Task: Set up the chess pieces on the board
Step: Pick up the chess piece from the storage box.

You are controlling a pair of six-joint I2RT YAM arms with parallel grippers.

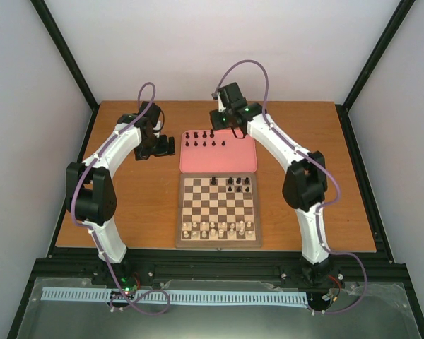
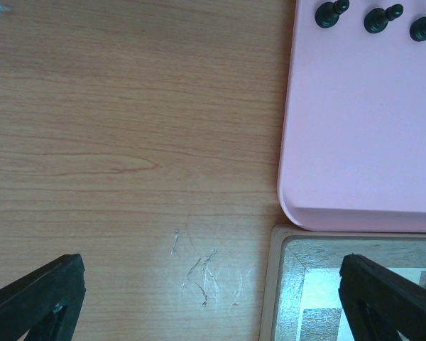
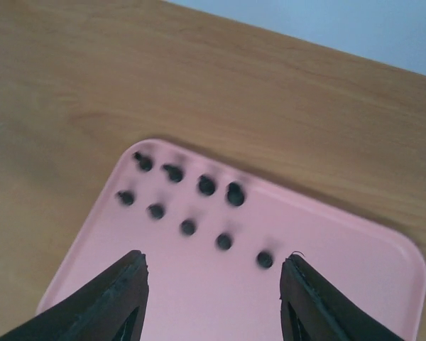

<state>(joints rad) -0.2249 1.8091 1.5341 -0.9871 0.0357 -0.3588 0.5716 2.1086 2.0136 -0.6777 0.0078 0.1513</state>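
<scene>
Right pincer (image 3: 216, 261) hangs over the pink tray (image 3: 341, 291), fingers apart, nothing between them. Left pincer (image 2: 211, 264) is spread wide and empty above the tabletop (image 2: 128, 128), just beside the tray's corner.

Count for your record: nine black chess pieces (image 3: 206, 185) sit on the tray in two rows. Seven, as far as I can make out, stand on the board (image 1: 218, 206) at its far ranks.

You may rate the task just under half done, with nine placements outstanding. White pieces (image 1: 219, 227) line the near ranks, but they are too small to count.
</scene>
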